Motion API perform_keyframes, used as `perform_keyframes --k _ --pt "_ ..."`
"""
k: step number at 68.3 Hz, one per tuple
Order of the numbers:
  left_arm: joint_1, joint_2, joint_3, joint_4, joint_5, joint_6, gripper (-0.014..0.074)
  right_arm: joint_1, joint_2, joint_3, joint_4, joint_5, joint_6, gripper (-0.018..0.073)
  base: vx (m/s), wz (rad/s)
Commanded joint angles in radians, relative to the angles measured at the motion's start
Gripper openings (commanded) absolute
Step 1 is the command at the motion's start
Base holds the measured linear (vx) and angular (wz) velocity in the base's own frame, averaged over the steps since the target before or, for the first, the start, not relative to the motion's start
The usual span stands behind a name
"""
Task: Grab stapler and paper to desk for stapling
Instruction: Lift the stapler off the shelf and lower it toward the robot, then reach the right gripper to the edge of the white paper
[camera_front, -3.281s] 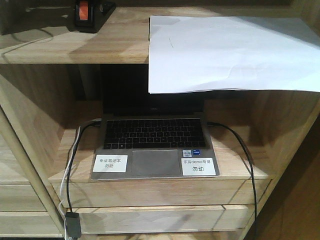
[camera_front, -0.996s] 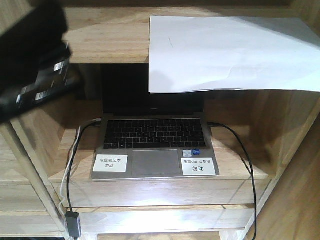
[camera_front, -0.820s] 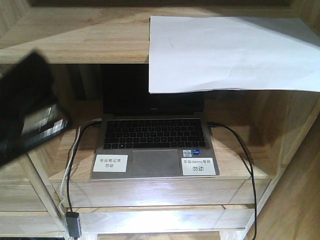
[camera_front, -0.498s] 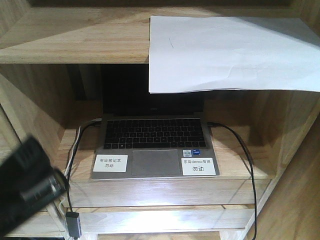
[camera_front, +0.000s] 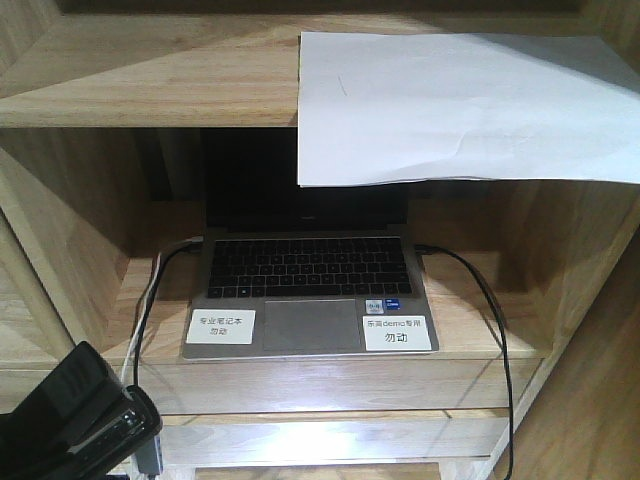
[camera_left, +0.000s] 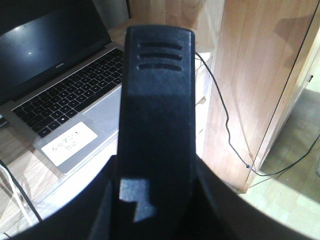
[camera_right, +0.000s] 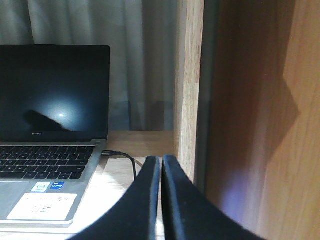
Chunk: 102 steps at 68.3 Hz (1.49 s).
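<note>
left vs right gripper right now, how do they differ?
Load: the left gripper is clamped on the stapler, which sticks out as a black bar between its fingers. The right gripper holds nothing, its fingers touching.
Place: the left gripper looks across the laptop keyboard. The right gripper faces the shelf upright, to the right of the laptop.
Shared: both are shut and have black fingers.

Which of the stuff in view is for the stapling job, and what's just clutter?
Job: stapler, held in left gripper; paper, overhanging the upper shelf. No desk in view.
Clutter: laptop, its two white labels, cables.
</note>
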Motion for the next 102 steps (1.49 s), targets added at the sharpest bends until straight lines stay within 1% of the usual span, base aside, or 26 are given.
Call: perform_keyframes --k 1,76,79,82,88,89,90,93,94,102 --pt "-0.002 0.005 -0.032 -0.066 -0.092 0.003 -0.0007 -0.005 -0.014 0.003 -0.009 -0.072 -0.006 -0.0009 0.00 0.00" --pt "-0.002 0.005 -0.032 -0.066 -0.092 0.003 -0.0007 -0.005 -0.014 0.002 -0.010 -0.074 -0.006 -0.0009 0.00 0.00" --pt "-0.002 0.005 -0.032 -0.066 -0.092 0.003 -0.0007 -0.005 -0.014 0.002 -0.009 -0.077 0.007 -0.0009 0.00 0.00" --pt "-0.002 0.005 -0.032 -0.066 -0.092 0.003 -0.0007 -0.005 -0.014 0.002 -0.009 -0.091 0.071 -0.0009 0.00 0.00" --pt "-0.002 0.005 -0.032 -0.066 -0.092 0.003 -0.0007 -0.005 -0.014 0.003 -0.018 -0.115 0.287 -0.0009 0.00 0.00" --pt "-0.002 0.005 -0.032 -0.066 -0.092 0.003 -0.0007 -0.005 -0.014 0.003 -0.025 -0.119 0.331 -0.0009 0.00 0.00" --pt "-0.002 0.005 -0.032 -0.066 -0.092 0.003 -0.0007 -0.005 -0.014 0.003 -0.031 -0.122 0.401 -0.0009 0.00 0.00" --pt "-0.002 0.005 -0.032 -0.066 -0.092 0.003 -0.0007 -0.005 -0.014 0.003 -0.056 -0.132 0.545 -0.0009 0.00 0.00" --pt "-0.002 0.005 -0.032 -0.066 -0.092 0.003 -0.0007 -0.005 -0.014 0.003 -0.074 -0.134 0.616 -0.0009 0.00 0.00" --pt "-0.002 0.005 -0.032 -0.066 -0.092 0.003 -0.0007 -0.005 -0.014 0.003 -0.197 -0.126 0.989 -0.0009 0.00 0.00"
